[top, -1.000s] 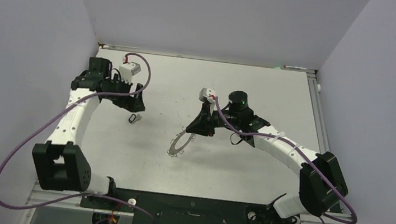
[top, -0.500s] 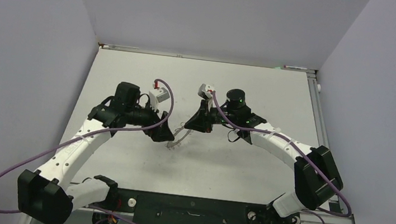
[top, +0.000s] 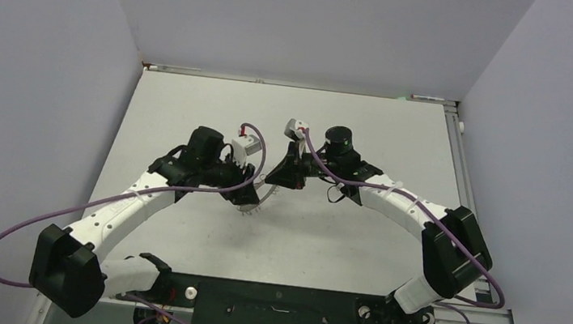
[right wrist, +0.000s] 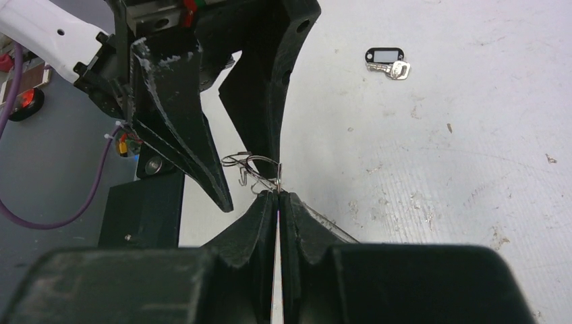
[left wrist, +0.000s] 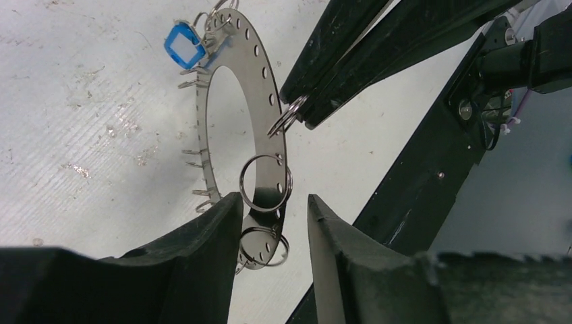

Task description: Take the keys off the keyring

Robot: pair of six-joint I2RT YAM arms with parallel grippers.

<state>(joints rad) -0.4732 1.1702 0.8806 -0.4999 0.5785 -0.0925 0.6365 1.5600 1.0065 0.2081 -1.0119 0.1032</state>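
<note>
The keyring [left wrist: 270, 185] is a flat grey metal ring with holes and small wire loops along its rim, held up on edge over the table. My right gripper [right wrist: 278, 196] is shut on its rim, pinching at a wire loop. My left gripper [left wrist: 273, 202] straddles the ring's lower end, jaws partly apart, with a gap still showing beside the right finger [left wrist: 330, 229]. A key with a blue head [left wrist: 183, 46] hangs at the ring's far end. From above, both grippers meet mid-table at the keyring [top: 250, 207]. A key with a black tag [right wrist: 386, 62] lies loose on the table.
The white tabletop [top: 367, 139] is scuffed, with grey walls at the back and both sides. A black rail [top: 275, 307] with the arm bases runs along the near edge. Purple cables [top: 32, 223] loop off both arms.
My left arm swung right from the table's left side to the ring, and its jaws narrowed around the ring's lower end. My right gripper shifted slightly left, tilting the ring up.
</note>
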